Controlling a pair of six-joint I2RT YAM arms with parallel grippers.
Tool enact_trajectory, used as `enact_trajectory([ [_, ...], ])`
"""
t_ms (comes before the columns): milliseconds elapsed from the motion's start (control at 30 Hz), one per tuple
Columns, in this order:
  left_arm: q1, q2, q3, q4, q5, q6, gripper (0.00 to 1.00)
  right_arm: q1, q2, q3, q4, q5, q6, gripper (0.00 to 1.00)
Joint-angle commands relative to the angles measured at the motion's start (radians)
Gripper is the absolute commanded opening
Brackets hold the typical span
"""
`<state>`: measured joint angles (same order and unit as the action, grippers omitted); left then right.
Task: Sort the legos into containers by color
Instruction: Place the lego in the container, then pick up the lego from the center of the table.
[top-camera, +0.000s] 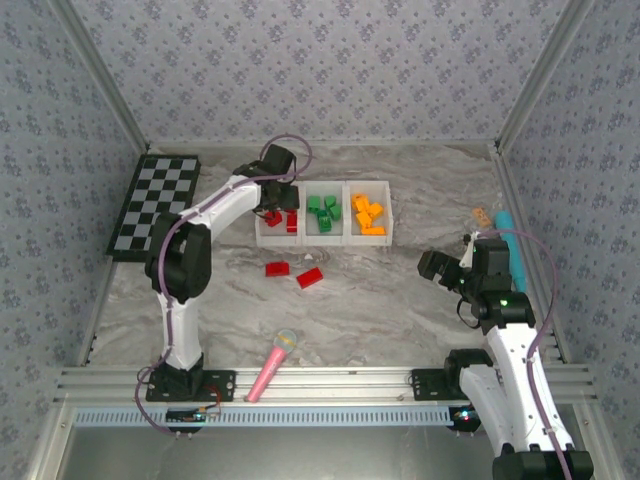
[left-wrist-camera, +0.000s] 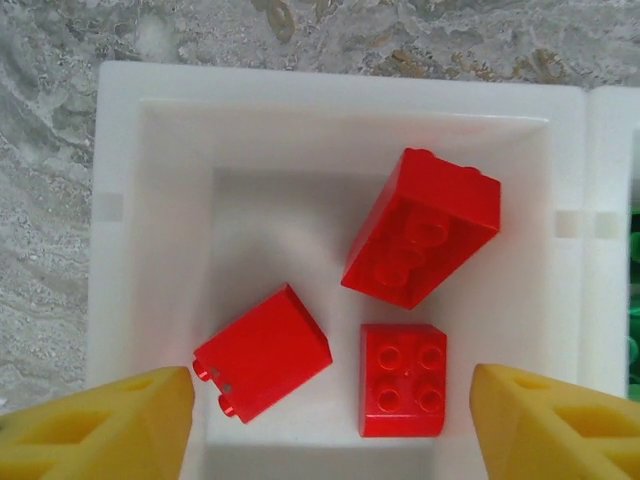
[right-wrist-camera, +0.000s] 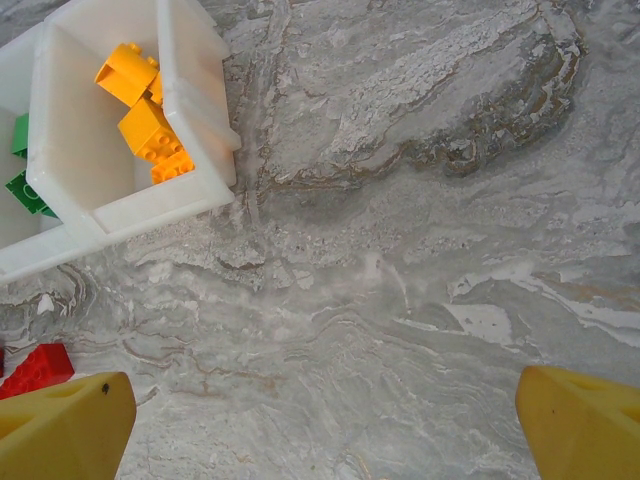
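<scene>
hovering my left gripper (top-camera: 274, 208) (left-wrist-camera: 332, 385) right over the left bin (left-wrist-camera: 115, 210) of the containers (top-camera: 322, 241), jaws spread wide, nothing pinched between them. my wrist camera looks straight down and three red bricks (left-wrist-camera: 420, 230) lie on the bin floor: the big oblong one leans at one o'clock, a second oblong one (left-wrist-camera: 262, 350) lies on its side at seven o'clock, and a square one (left-wrist-camera: 403, 380) sits studs-up at five o'clock. my yellow fingertips (left-wrist-camera: 110, 425) frame the bottom corners, apart from all three.

from above, the row of bins sits at twelve o'clock of the table (top-camera: 400, 320). green bricks (top-camera: 322, 212) fill the middle bin, orange bricks (top-camera: 368, 215) the right bin at its three o'clock. two loose red bricks (top-camera: 277, 268) lie on the marble at six o'clock of the left bin, near each other, not touching. further toward six lies the pink microphone toy (top-camera: 270, 365), near the front rail. the checkerboard (top-camera: 155, 205) rests at nine o'clock of the bins.

my right gripper (top-camera: 440, 268) (right-wrist-camera: 325, 400) hangs at four o'clock of the bins, well apart, jaws spread, empty, over bare marble. its camera catches the orange bricks (right-wrist-camera: 145, 110) at eleven o'clock and one red brick (right-wrist-camera: 35, 365) at eight o'clock.
</scene>
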<state>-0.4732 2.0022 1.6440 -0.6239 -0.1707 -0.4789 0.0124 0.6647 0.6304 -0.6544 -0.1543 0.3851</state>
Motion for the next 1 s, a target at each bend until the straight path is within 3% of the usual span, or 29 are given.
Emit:
enact_trajectory([
  [0, -0.011, -0.1, -0.013, 0.024, 0.008, 0.026, 0.77, -0.009, 0.002, -0.011, 0.008, -0.014, 0.009, 0.99],
  [333, -0.089, -0.417, -0.2, 0.025, -0.047, 0.072, 0.83, -0.008, -0.008, -0.006, -0.003, -0.013, 0.009, 0.99],
  [400, -0.116, -0.498, -0.271, 0.033, -0.057, 0.072, 0.91, -0.009, -0.008, -0.006, -0.002, -0.011, 0.009, 1.0],
  [433, -0.129, -0.541, -0.32, 0.044, -0.051, 0.065, 0.99, -0.009, -0.008, -0.006, -0.001, -0.011, 0.009, 1.0],
  [667, -0.168, -0.76, -0.587, 0.089, 0.038, 0.029, 1.0, -0.008, -0.008, -0.006, -0.002, -0.007, 0.008, 0.99],
  [833, -0.285, -0.815, -0.69, 0.122, 0.046, 0.063, 1.0, -0.009, -0.007, -0.011, 0.002, -0.002, 0.008, 0.99],
  [967, -0.415, -0.717, -0.686, 0.108, 0.026, 0.09, 1.0, -0.009, -0.007, -0.015, 0.006, -0.003, 0.008, 1.0],
])
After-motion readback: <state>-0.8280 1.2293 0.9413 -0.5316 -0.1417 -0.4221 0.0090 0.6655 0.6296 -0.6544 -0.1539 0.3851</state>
